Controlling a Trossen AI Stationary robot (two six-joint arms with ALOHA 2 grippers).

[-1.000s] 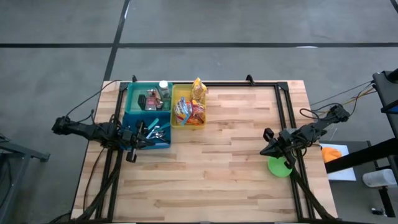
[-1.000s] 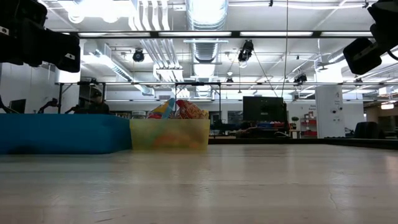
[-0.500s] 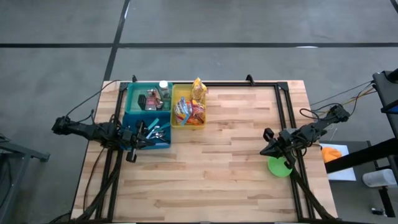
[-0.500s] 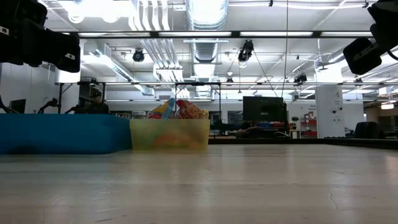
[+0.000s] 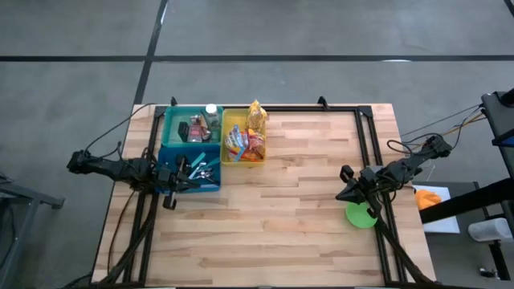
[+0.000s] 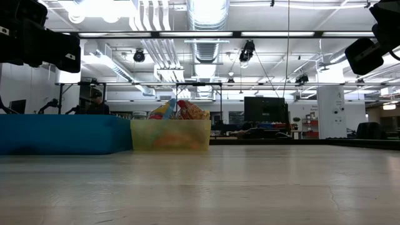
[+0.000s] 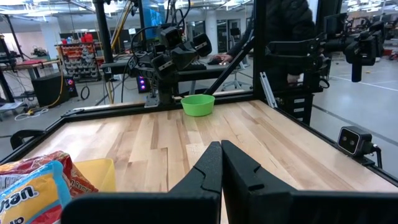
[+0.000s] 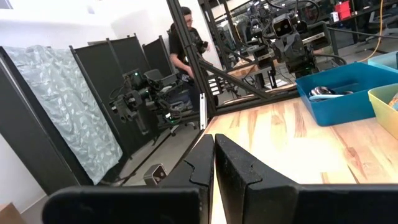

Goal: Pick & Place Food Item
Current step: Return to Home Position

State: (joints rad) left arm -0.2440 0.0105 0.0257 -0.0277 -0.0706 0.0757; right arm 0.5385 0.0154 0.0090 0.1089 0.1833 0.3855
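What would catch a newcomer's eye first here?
The translucent yellow plastic bin crammed with colourful snack packets, top left in the high view, beside the blue plastic bin of spoons. Then the lime green plastic bowl near the table's right edge, under the right arm. The left gripper, over the blue bin, and the right gripper are shut.

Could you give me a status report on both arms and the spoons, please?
Left gripper over blue bin, jaws shut, empty. Right gripper by green bowl, same. Spoons in bin.
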